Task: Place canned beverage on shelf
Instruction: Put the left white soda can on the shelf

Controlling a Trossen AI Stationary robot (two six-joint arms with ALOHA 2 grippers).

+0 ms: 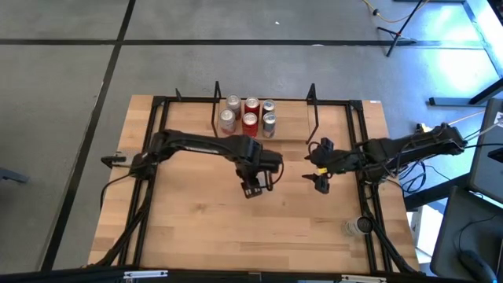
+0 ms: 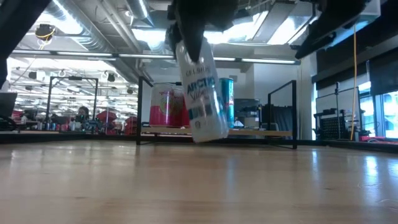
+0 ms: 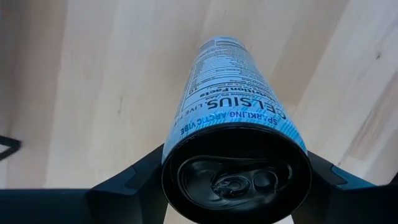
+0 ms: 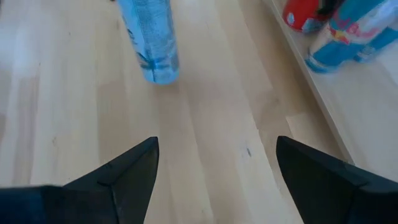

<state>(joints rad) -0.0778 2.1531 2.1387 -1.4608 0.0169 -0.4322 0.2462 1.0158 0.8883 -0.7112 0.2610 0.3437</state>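
One slim can [image 2: 202, 93] hangs above the surface [image 1: 196, 228] in the left gripper [image 1: 253, 187], and we see it tilted in the low view, its base clear of the wood. It is pale, white shading to light blue, with blue lettering that reads Celsius and Arctic Vibe, and its dark top with the pull tab faces the left wrist camera. The left jaws are closed on the can near its top, one dark finger [image 3: 134, 183] on each side.

The right gripper [image 1: 321, 182] waits near the middle of the surface, just right of the left one, its jaws spread wide with nothing between them; its fingers [image 4: 124, 171] frame bare wood.

The shelf [image 1: 292, 118] lies at the far edge of the surface, with six cans [image 1: 250, 115] in two rows on its left half, some red, some silver. We cannot read their labels from above, and in the low view the held can covers part of them. From above, the left gripper hides the held can almost entirely. A small round object [image 1: 361, 226] near the right front edge is too small for us to identify.
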